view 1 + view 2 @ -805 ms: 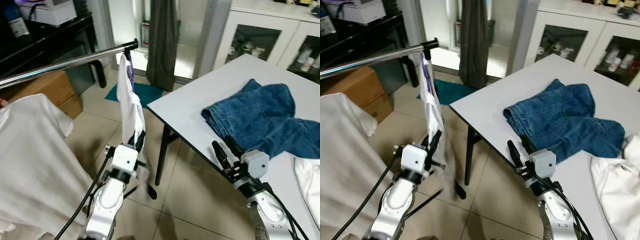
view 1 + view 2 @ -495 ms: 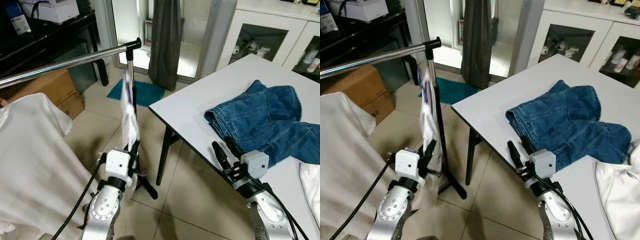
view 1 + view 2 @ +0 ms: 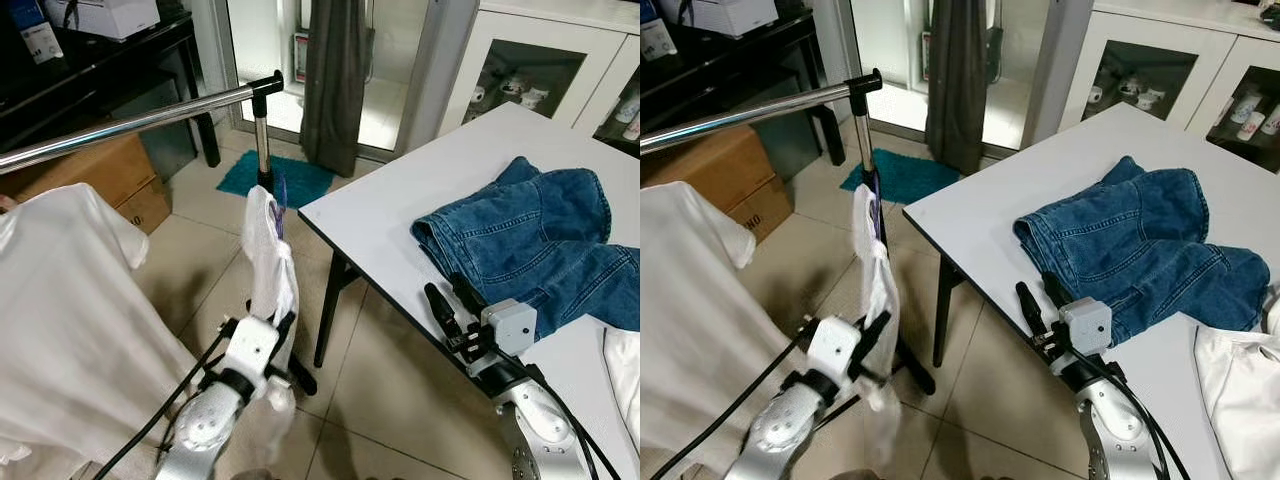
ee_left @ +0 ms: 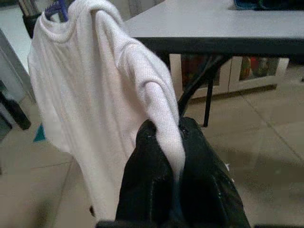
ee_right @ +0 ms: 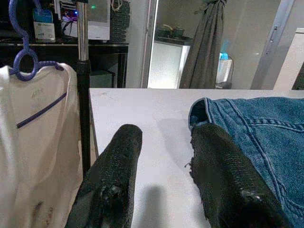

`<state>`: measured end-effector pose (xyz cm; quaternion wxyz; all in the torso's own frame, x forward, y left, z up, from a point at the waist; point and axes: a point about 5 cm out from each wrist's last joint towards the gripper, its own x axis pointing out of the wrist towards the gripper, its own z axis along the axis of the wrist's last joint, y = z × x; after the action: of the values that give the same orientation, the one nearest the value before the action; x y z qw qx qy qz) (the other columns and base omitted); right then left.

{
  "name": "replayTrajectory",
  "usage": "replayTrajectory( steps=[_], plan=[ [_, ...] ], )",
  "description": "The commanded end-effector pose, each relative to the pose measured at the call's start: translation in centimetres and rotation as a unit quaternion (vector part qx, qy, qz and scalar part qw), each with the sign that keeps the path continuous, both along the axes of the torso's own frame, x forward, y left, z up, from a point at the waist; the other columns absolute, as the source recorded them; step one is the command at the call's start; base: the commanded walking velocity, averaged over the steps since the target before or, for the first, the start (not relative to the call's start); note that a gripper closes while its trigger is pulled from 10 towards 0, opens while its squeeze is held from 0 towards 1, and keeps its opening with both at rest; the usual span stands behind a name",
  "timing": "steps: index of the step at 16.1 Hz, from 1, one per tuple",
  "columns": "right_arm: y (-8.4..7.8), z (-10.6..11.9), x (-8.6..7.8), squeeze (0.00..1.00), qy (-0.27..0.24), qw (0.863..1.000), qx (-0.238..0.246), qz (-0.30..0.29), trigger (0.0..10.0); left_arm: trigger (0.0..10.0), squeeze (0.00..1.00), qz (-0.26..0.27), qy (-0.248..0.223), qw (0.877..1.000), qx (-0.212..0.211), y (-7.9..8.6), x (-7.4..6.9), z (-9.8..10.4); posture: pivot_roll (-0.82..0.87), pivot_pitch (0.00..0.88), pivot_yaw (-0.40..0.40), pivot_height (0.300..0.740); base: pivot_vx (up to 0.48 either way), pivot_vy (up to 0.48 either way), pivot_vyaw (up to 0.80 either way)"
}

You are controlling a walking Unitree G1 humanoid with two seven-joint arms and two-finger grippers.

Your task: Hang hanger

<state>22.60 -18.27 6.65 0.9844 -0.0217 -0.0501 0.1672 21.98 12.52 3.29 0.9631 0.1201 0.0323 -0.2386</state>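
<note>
A white shirt [image 3: 268, 250] hangs on a purple hanger [image 3: 279, 190], held up in front of the rack's upright post [image 3: 263, 130]. The hanger's hook is below the end of the chrome rail [image 3: 130, 120] and not touching it. My left gripper [image 3: 280, 325] is shut on the shirt's lower shoulder fabric [image 4: 166, 123], the cloth pinched between its fingers. My right gripper [image 3: 448, 300] stands open at the near edge of the white table [image 3: 390, 200], with nothing between its fingers [image 5: 118, 156].
Another white shirt [image 3: 70, 300] hangs from the rail at the left. Blue jeans [image 3: 530, 230] lie on the table, with white cloth [image 3: 1240, 390] at its right. A cardboard box [image 3: 90, 175] and a dark shelf stand behind the rail. The floor is tiled.
The left gripper has come down with the shirt and hanger. The hook was up by the rail's end and now hangs well below it. The right arm has not moved.
</note>
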Motion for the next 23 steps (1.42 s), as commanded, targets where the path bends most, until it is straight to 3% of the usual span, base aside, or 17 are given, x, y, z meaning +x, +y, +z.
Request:
replayTrajectory(
  steps=[1,5,7,8,11,12,14,16,19,21,23],
  plan=[
    [-0.7,0.1,-0.1,0.0,0.001,1.0,-0.004,-0.005,10.0,10.0,0.0,-0.031,-0.069,0.997,0.003,-0.6,0.1,2.0,0.1,0.026,-0.001,0.74,0.0,0.0,0.0],
    [-0.8,0.2,-0.1,0.0,0.001,1.0,-0.007,-0.004,10.0,10.0,0.0,0.027,-0.135,0.99,-0.004,0.3,0.5,4.0,0.1,0.024,-0.005,0.74,0.0,0.0,0.0],
    [-0.8,0.1,-0.1,0.0,0.003,1.0,-0.01,0.002,10.0,10.0,0.0,-0.002,-0.141,0.99,0.005,-0.6,0.1,3.9,0.12,0.013,-0.01,0.74,0.0,0.0,0.0],
    [-0.9,0.1,0.0,0.0,0.004,1.0,-0.015,0.007,10.0,10.0,0.0,-0.029,-0.129,0.991,0.026,-0.9,-0.4,3.2,0.12,0.008,-0.012,0.74,0.0,0.0,0.0],
    [-1.1,0.1,0.1,0.0,0.005,1.0,-0.018,0.008,10.0,10.0,0.0,-0.044,-0.119,0.991,0.041,-0.7,-0.7,2.8,0.12,0.006,-0.014,0.74,0.0,0.0,0.0],
    [-1.1,0.1,0.1,0.0,0.007,1.0,-0.021,0.012,10.0,10.0,0.0,-0.062,-0.049,0.996,0.037,-0.8,-1.8,0.8,0.12,0.006,-0.014,0.74,0.0,0.0,0.0],
    [-1.1,0.1,0.1,0.0,0.008,1.0,-0.022,0.014,10.0,10.0,0.0,-0.06,-0.026,0.997,0.032,-0.6,-2.6,-0.1,0.12,0.006,-0.014,0.74,0.0,0.0,0.0],
    [-1.2,0.0,-0.1,0.0,0.01,1.0,-0.022,0.014,10.0,10.0,0.0,-0.023,-0.082,0.996,0.027,0.1,-2.1,1.3,0.13,0.016,-0.019,0.74,0.0,0.0,0.0],
    [-0.9,0.0,-0.2,0.0,0.01,1.0,-0.02,0.018,10.0,10.0,0.0,0.046,-0.169,0.984,0.011,1.2,-0.1,4.8,0.13,0.018,-0.022,0.74,0.0,0.0,0.0],
    [-0.7,0.2,-0.1,0.0,0.005,1.0,-0.017,0.018,10.0,10.0,0.0,0.052,-0.193,0.98,0.0,1.1,0.5,6.1,0.13,0.018,-0.022,0.74,0.0,0.0,0.0],
    [-0.7,1.0,0.2,0.0,-0.013,1.0,-0.006,0.0,10.0,10.0,0.0,0.034,-0.163,0.985,-0.037,0.0,0.6,6.1,0.13,0.014,-0.018,0.74,0.0,0.0,0.0]
  ],
)
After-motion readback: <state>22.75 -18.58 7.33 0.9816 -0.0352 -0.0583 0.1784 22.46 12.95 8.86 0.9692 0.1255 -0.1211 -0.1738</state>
